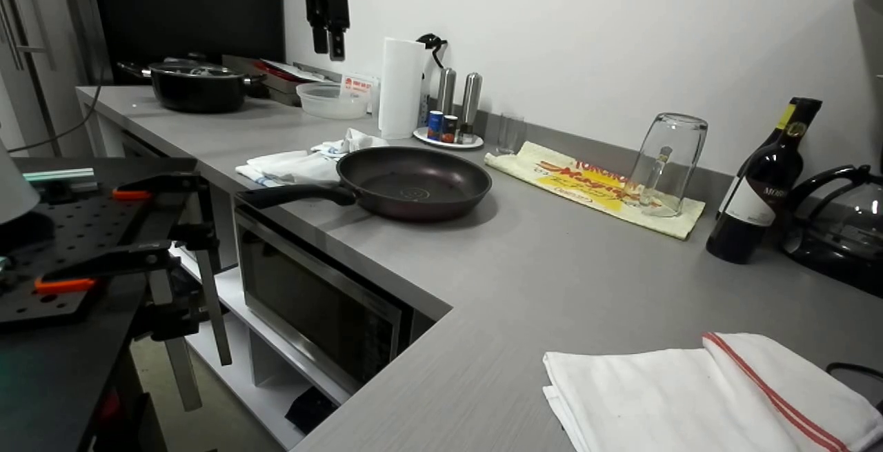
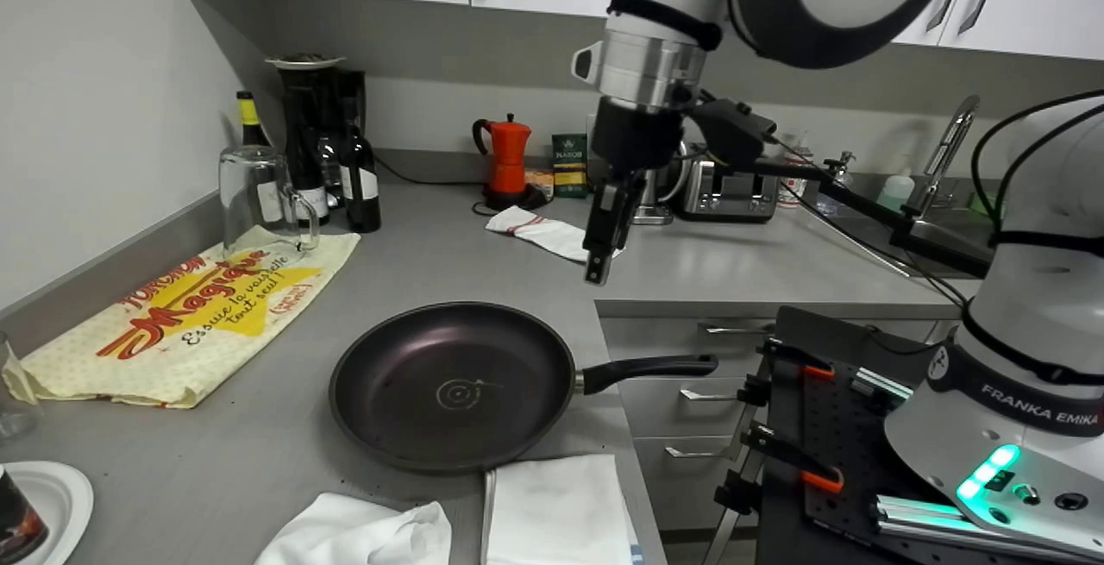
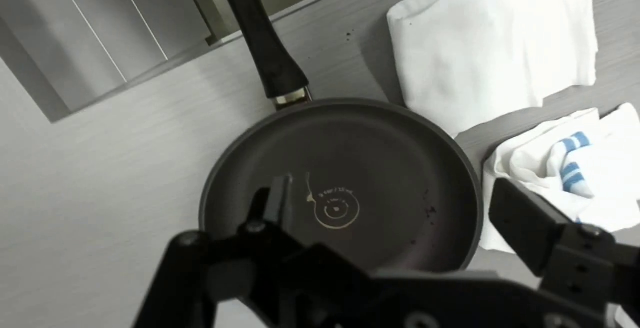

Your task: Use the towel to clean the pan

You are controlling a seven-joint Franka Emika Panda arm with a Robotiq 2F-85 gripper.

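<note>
A dark frying pan lies upright on the grey counter, also in an exterior view and the wrist view. A few dark specks show inside it. A folded white towel with blue stripes lies beside the pan, also in both exterior views. A crumpled white towel with blue stripes lies next to it, also in an exterior view. A white towel with red stripes lies farther along, also seen at the back. My gripper is open and empty, above the pan.
A yellow printed cloth with an upturned glass jug lies by the wall. A paper towel roll, a plate with shakers, a black pot and a wine bottle stand around. The counter edge runs under the pan's handle.
</note>
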